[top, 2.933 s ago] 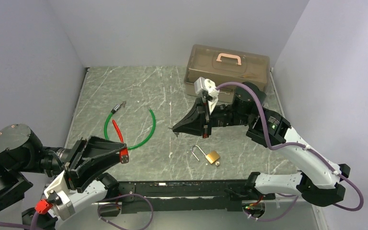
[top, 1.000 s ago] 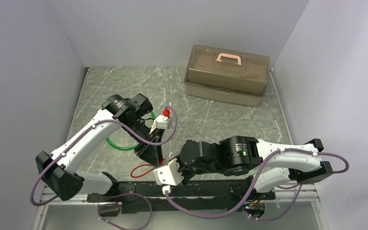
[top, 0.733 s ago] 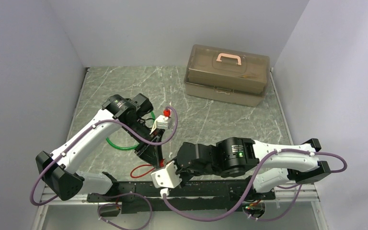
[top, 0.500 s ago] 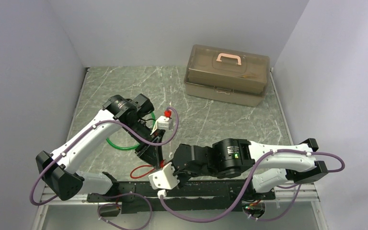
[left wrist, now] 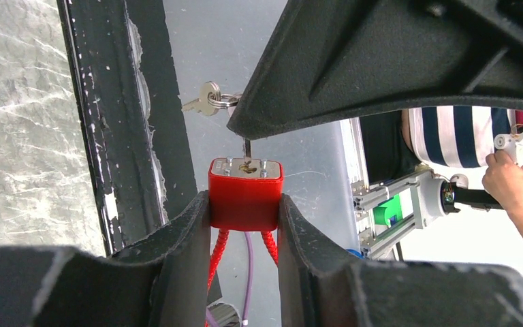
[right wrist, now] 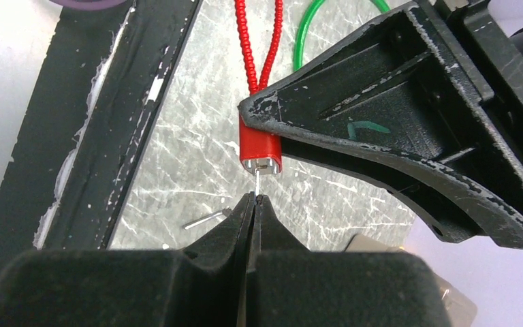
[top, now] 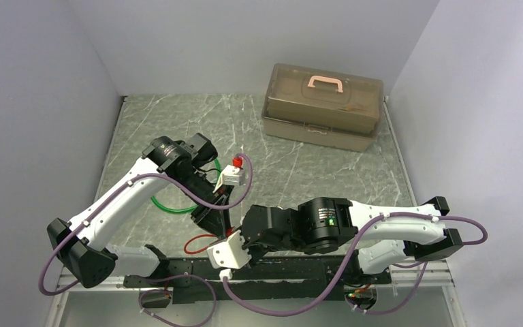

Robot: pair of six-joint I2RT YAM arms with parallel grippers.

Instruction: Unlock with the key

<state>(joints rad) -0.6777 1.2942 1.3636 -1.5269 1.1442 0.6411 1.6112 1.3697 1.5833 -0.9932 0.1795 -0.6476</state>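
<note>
Left tool point(left wrist: 244, 204) grips the small red padlock body point(left wrist: 245, 197) by its two sides, keyhole point(left wrist: 247, 165) face outward. Right tool point(right wrist: 254, 203) is pressed together on the thin silver key point(right wrist: 256, 180), whose tip reaches the keyhole. The left wrist view shows plainly a second silver key on a ring point(left wrist: 206, 100) beside it. From above, both tools meet over the near edge of the grey marble counter point(top: 293, 163); the padlock is hidden there, only its red cable loop point(top: 197, 238) shows.
</note>
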